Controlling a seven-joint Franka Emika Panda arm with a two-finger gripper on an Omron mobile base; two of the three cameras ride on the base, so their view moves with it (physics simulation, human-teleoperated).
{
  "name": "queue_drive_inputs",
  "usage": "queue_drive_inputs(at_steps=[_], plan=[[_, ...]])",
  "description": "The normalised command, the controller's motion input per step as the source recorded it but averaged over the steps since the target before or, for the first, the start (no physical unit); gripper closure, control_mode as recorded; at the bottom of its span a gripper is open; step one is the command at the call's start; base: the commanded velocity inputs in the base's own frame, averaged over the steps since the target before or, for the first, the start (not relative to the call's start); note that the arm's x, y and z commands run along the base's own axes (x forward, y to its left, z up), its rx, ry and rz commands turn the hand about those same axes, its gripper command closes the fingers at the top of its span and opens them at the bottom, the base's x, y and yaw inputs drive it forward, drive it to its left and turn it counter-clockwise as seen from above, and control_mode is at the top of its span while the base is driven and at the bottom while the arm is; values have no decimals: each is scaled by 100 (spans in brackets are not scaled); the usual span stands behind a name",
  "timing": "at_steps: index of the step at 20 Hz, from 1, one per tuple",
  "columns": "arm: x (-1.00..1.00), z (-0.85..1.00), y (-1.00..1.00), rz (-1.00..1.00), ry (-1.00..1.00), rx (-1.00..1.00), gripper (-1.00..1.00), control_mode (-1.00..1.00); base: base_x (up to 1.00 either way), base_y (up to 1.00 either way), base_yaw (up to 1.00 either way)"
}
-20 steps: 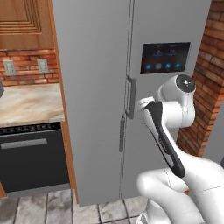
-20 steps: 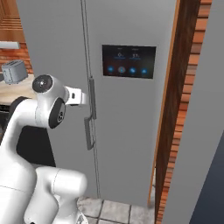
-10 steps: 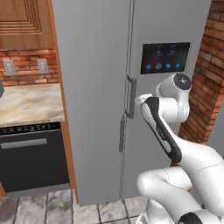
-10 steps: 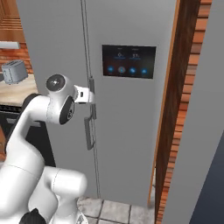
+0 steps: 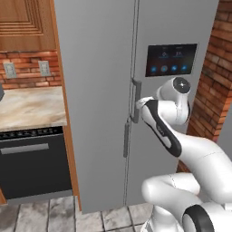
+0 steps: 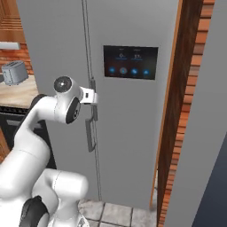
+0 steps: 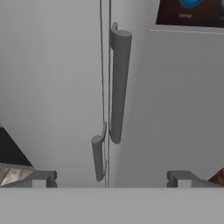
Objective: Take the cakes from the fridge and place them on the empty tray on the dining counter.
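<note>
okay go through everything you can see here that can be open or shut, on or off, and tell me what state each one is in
fridge: both doors shut, no gap at the seam.
dispenser panel: lit, blue icons showing.
right door handle: not gripped, in line between the two finger tips.
left door handle: untouched.
gripper: open, close in front of the fridge handles, holding nothing.
oven: door shut.
toaster: nothing visible in it.
</note>
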Motion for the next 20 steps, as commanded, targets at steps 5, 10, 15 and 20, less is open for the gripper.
queue_drive_inputs(at_steps=[5, 10, 15, 20], plan=[[37, -14, 0, -2, 0, 0, -100, -100, 0, 0, 0], [33, -12, 0, -1, 0, 0, -100, -100, 0, 0, 0], [33, -13, 0, 0, 0, 0, -100, -100, 0, 0, 0], [35, -16, 0, 0, 0, 0, -100, -100, 0, 0, 0]])
